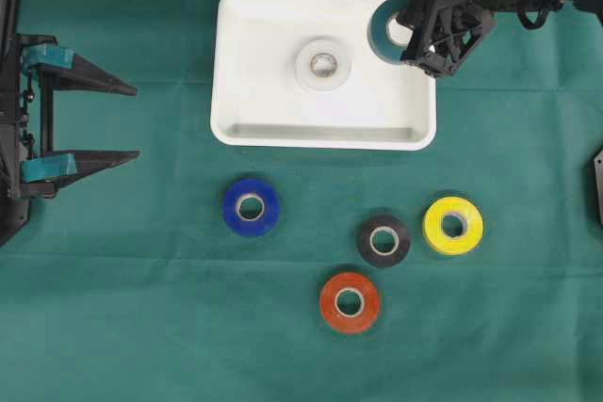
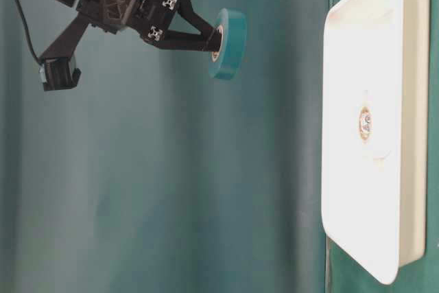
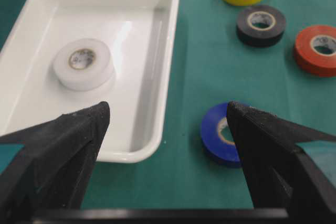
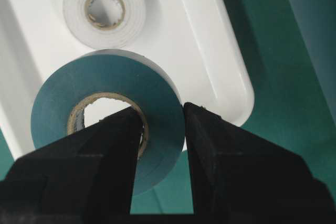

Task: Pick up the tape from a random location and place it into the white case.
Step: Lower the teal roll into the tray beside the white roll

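Note:
My right gripper point(image 4: 161, 113) is shut on a teal tape roll point(image 4: 105, 80), one finger through its core and one outside its wall. It hangs in the air above the far right corner of the white case point(image 1: 254, 124), as the overhead view shows with the teal tape roll point(image 1: 382, 33) and right gripper point(image 1: 407, 42). At table level the teal tape roll point(image 2: 228, 42) hangs well clear of the white case point(image 2: 357, 46). A white tape roll point(image 1: 323, 64) lies inside the case. My left gripper point(image 1: 132, 121) stands open at the left, holding nothing.
Loose on the green cloth in front of the case lie a blue roll point(image 1: 251, 206), a black roll point(image 1: 383, 240), a yellow roll point(image 1: 453, 225) and a red roll point(image 1: 350, 302). The left wrist view shows the blue roll point(image 3: 216, 135) beside the case's near corner point(image 3: 152, 148).

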Action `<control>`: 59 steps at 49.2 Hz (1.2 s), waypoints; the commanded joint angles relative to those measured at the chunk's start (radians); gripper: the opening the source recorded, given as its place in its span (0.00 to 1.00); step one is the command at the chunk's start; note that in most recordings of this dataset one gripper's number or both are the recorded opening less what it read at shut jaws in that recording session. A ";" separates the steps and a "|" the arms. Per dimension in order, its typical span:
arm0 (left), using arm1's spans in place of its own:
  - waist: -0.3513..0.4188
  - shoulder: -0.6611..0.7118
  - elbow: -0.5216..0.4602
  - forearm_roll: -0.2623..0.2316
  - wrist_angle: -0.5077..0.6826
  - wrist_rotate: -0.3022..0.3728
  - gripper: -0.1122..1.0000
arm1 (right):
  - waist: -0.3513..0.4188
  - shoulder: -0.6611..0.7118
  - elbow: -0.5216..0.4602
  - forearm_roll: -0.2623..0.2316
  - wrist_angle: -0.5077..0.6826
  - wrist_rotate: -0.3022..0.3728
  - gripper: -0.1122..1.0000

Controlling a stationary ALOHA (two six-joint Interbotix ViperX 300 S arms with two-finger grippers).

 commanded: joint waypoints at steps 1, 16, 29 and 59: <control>0.002 0.003 -0.012 0.000 -0.005 0.000 0.98 | -0.002 -0.011 -0.020 -0.003 -0.008 0.003 0.34; 0.003 0.003 -0.012 -0.002 -0.005 0.000 0.98 | -0.002 -0.011 -0.018 -0.002 -0.006 0.005 0.35; 0.003 0.003 -0.012 -0.002 -0.005 0.000 0.98 | -0.002 -0.009 -0.014 -0.003 -0.008 0.005 0.35; 0.003 0.003 -0.011 -0.002 -0.005 0.002 0.98 | -0.032 0.106 0.040 -0.003 -0.101 0.003 0.34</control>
